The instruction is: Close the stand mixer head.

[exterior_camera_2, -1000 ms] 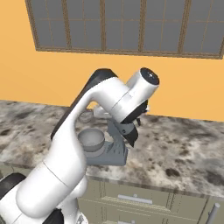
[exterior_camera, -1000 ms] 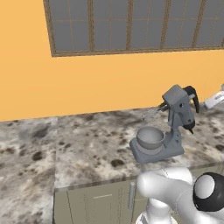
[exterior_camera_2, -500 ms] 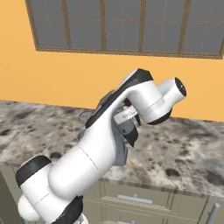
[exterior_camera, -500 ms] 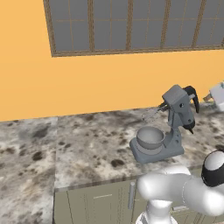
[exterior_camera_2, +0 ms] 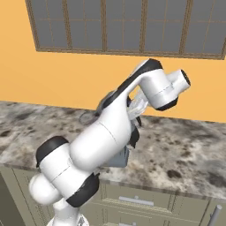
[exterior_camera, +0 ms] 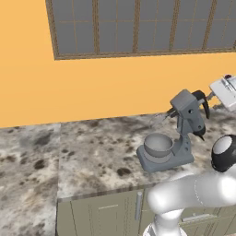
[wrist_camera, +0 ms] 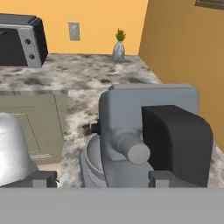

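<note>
Looking along our hand, we see the blocky slate-grey stand mixer head (wrist_camera: 148,127) filling the centre of the hand view, tilted up, with a black block at its 3 o'clock side and a short grey stub pointing toward us. Our two dark finger tips (wrist_camera: 164,179) rise at the bottom edge, one at 7 o'clock and one at 5 o'clock, well apart, so the jaws (wrist_camera: 103,181) stand spread with nothing between them. Beneath the head the rim of the round silver-grey bowl (wrist_camera: 92,157) peeks out at its 7 o'clock.

From the left base view, the mixer sits on the speckled grey-brown stone desk (exterior_camera: 92,147), near the front edge above the olive cabinet doors (exterior_camera: 110,214). The stand mixer head (exterior_camera: 186,108) leans back on its column, raised at an angle, with the wire whisk (exterior_camera: 159,120) sticking out at its 9 o'clock above the bowl (exterior_camera: 158,145). Our white wrist shows at 3 o'clock of the head, near it; we cannot tell whether it touches.

In the right base view our white arm crosses in front of the mixer and hides most of it.

Farther off in the hand view, a black microwave (wrist_camera: 19,39) stands at 10 o'clock and a small grey vase with a green sprig (wrist_camera: 118,48) at 12 o'clock, against the orange wall (exterior_camera: 92,87).
</note>
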Motion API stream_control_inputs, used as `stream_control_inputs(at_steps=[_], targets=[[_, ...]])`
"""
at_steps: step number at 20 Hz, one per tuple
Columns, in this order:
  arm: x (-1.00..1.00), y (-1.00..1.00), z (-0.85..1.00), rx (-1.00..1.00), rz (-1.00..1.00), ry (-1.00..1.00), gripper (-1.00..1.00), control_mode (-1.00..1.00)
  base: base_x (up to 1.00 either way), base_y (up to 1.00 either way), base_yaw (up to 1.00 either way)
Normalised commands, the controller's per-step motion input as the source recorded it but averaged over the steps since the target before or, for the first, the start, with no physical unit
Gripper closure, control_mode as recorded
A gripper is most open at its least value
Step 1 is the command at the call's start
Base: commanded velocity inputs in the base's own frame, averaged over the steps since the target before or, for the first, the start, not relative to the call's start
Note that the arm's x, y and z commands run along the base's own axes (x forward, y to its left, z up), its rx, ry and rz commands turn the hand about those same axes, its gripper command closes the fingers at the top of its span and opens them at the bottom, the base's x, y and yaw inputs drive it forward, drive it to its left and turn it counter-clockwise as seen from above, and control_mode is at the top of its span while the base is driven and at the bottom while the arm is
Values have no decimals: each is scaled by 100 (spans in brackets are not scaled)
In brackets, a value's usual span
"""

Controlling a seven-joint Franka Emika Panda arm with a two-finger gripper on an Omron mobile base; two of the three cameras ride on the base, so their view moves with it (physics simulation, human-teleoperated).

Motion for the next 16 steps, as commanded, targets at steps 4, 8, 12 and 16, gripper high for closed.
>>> stream_control_inputs(at_steps=[4,8,12,16], targets=[[31,89,-69,0,8,-31,-100,-100,0,0,0],[10,100,-94,-6,5,-43,-100,-100,0,0,0],[7,100,-100,-14,2,-50,-100,-100,0,0,0],[67,100,-100,-21,7,-36,-100,-100,0,0,0]])
